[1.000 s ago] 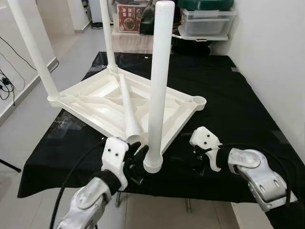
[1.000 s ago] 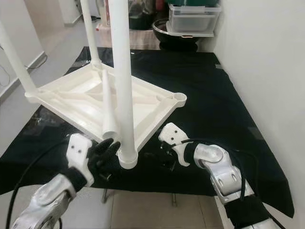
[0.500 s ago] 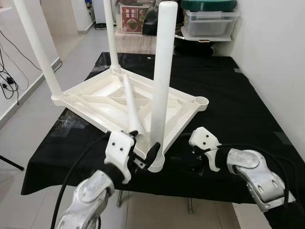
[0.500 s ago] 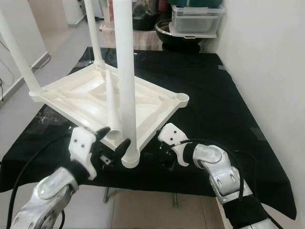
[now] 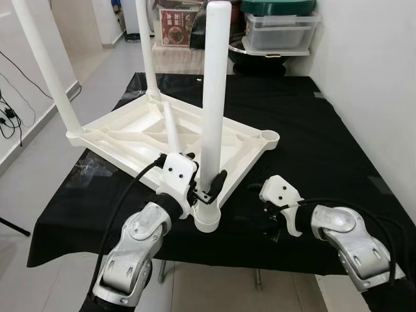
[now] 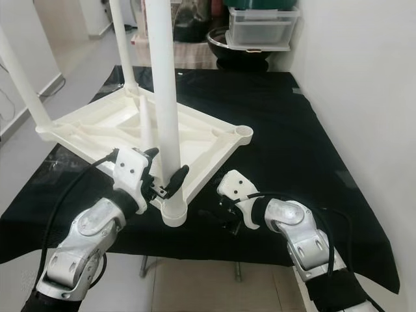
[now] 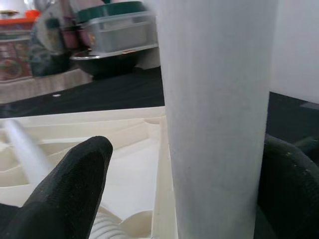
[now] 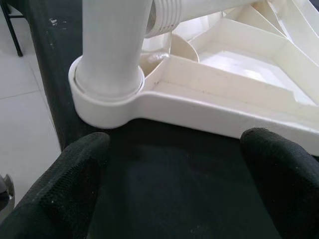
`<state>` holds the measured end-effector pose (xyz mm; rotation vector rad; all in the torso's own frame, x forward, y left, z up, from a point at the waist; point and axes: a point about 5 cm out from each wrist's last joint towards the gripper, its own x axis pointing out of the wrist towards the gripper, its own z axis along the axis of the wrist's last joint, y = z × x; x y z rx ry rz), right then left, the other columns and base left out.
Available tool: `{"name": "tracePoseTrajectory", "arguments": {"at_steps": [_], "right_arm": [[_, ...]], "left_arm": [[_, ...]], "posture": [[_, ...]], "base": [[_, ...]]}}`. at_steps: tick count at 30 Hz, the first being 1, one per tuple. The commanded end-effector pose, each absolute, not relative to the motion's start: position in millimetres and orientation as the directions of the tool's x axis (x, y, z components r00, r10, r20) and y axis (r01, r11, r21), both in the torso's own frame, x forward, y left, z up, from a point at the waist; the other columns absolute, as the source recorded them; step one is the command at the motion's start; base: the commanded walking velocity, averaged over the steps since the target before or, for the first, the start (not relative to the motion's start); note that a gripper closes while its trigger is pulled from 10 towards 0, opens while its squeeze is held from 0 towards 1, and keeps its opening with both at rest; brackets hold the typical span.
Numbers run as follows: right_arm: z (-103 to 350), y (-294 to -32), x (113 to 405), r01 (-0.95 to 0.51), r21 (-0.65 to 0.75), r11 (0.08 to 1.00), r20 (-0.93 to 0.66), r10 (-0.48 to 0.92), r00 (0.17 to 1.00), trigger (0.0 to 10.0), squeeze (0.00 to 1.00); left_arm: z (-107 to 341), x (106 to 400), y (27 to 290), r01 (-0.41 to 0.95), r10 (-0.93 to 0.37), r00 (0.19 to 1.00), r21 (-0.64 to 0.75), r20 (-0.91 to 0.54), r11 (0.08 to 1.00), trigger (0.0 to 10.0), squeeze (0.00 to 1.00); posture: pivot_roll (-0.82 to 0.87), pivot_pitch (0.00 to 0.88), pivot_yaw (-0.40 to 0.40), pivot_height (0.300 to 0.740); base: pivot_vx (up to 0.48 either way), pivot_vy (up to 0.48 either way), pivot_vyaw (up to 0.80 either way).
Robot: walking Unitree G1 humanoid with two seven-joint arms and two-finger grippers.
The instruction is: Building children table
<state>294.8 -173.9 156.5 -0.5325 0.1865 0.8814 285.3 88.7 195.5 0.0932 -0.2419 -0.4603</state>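
White plastic forms the children's table top point(image 5: 162, 140), which lies upside down and tilted on a black cloth point(image 5: 312, 143) spread over a work surface. Its underside shows ribs and a round socket at each corner. 3 legs stand upright in sockets: the near leg point(image 5: 213, 97) at the front corner, and 2 far legs point(image 5: 45, 71) at the back, whose upper ends are cut off by the picture edge. A 4th, loose leg point(image 5: 172, 136) lies slanted across the ribbed underside, its ridged end pointing toward the robot. The empty socket point(image 5: 270, 136) sits at the table's right corner.

The left gripper point(image 5: 207, 190) is at the base of the near leg, just above its socket; its 2 black fingers point(image 7: 65, 194) are spread to either side of the leg, and whether they press on it cannot be told. The right gripper point(image 5: 265, 224) hovers low over the cloth, just right of the front corner, with its fingers point(image 8: 60, 184) parted and nothing between them.

Storage boxes point(image 5: 279, 29) stand beyond the cloth, partly blurred.
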Motion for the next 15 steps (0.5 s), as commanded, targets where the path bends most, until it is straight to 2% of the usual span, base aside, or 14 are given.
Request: {"name": "tracePoseTrajectory", "arguments": {"at_steps": [1, 4, 8, 15], "right_arm": [[158, -176, 292, -0.776, -0.371, 0.509, -0.362, 0.691, 0.626, 10.0, 0.0], [158, -177, 292, -0.78, -0.37, 0.505, -0.37, 0.69, 0.623, 10.0, 0.0], [158, -176, 293, -0.782, -0.37, 0.502, -0.371, 0.692, 0.619, 10.0, 0.0], [158, -174, 293, -0.789, -0.367, 0.493, -0.374, 0.699, 0.61, 10.0, 0.0]], "left_arm": [[195, 290, 108, 0.326, -0.354, 0.912, 0.16, 0.208, 0.932, 10.0, 0.0], [191, 289, 126, 0.226, -0.261, 0.946, 0.181, 0.194, 0.957, 10.0, 0.0], [187, 289, 137, 0.156, -0.194, 0.963, 0.197, 0.187, 0.968, 10.0, 0.0], [186, 288, 136, 0.141, -0.177, 0.967, 0.196, 0.181, 0.97, 10.0, 0.0]], "posture": [[-0.07, 0.069, -0.052, 0.74], [-0.06, 0.072, -0.056, 0.74], [-0.06, 0.073, -0.06, 0.74], [-0.05, 0.073, -0.061, 0.74]], "base": [[0.0, 0.0, 0.0], [0.0, 0.0, 0.0], [0.0, 0.0, 0.0], [0.0, 0.0, 0.0]]}}
